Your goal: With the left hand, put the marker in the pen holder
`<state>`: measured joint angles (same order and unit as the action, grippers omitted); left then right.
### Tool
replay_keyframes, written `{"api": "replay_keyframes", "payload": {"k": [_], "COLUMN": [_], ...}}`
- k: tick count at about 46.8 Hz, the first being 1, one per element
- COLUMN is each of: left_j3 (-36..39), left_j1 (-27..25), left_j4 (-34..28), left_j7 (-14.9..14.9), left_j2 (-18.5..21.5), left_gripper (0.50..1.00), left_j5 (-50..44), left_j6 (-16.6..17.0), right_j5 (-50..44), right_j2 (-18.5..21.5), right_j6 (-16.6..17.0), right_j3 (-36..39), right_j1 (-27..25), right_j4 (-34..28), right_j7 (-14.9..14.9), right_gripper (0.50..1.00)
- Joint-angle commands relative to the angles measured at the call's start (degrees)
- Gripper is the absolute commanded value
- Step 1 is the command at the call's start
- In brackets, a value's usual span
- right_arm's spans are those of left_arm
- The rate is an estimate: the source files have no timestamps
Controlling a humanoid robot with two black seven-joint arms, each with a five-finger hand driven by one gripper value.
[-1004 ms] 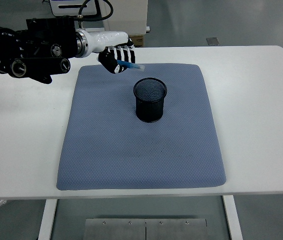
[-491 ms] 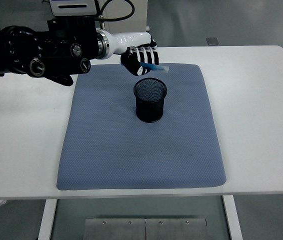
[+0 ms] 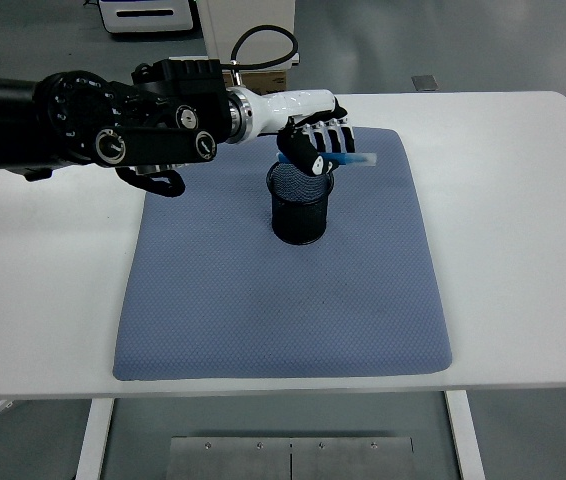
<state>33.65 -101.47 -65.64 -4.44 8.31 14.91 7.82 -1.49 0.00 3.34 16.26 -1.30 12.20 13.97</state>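
Observation:
My left hand [image 3: 320, 146] is curled around a blue marker [image 3: 348, 160] and holds it roughly level, its pale tip pointing right. The hand hovers just above the rim of the black mesh pen holder [image 3: 300, 215], at its back right side, and hides part of the rim. The pen holder stands upright on the blue-grey mat [image 3: 263, 300] toward the mat's far middle. The black left arm reaches in from the left edge across the table's far side. The right arm is out of view.
The mat lies on a white table [image 3: 523, 250]. White equipment stands behind the table's far edge.
My left hand has moved to the right and slightly nearer with the marker, from over the mat's far left edge to just above the pen holder's rim.

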Motion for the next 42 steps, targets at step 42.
{"api": "replay_keyframes", "payload": {"k": [42], "left_j3": [-1.13], "left_j1": [3.91], "left_j4": [1.39], "left_j7": [-3.47], "left_j2": [0.22], "left_gripper": [0.593], "left_j5": [-10.87], "left_j6": [-1.4], "right_j5": [0.0], "right_j2": [0.0], "right_j6": [0.0], "right_j3": [0.0], "right_j1": [0.06], "right_j4": [0.02], "right_j7": [0.01], "right_gripper": [1.0]}}
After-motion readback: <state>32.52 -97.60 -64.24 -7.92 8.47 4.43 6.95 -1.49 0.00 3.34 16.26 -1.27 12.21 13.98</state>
